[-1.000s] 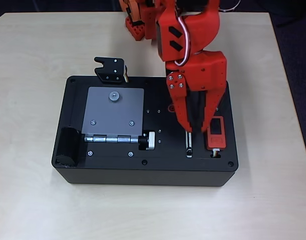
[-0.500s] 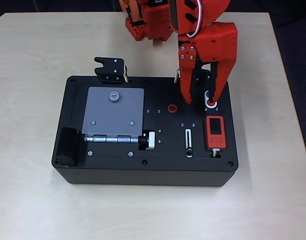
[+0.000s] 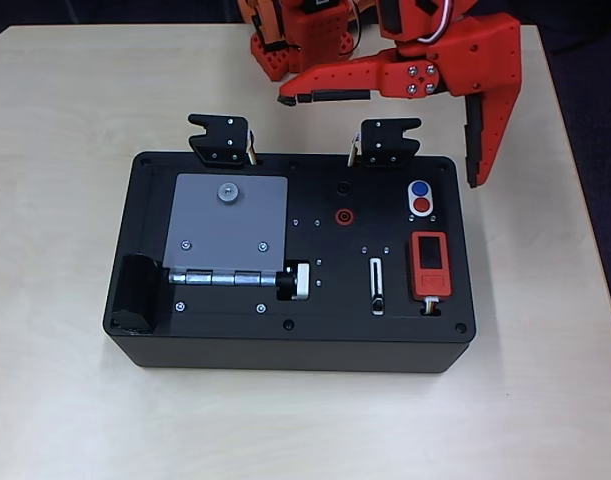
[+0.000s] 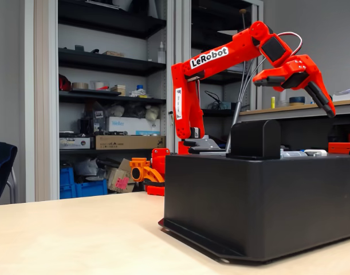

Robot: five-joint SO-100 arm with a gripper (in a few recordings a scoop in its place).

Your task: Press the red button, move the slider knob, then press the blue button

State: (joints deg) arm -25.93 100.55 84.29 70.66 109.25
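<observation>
The red button (image 3: 421, 206) and blue button (image 3: 419, 188) are seen in a white oval plate near the black box's (image 3: 235, 340) far right corner; the slider knob (image 3: 378, 302) sits at its track's near end. The gripper (image 3: 380, 135) is raised above the table (image 3: 65, 120), fingers spread wide.

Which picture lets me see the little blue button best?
The overhead view. It looks straight down on the blue button, sitting just above the red button inside their white oval plate, with nothing covering it. The fixed view looks from the side at table height, so the black box hides its own top.
</observation>
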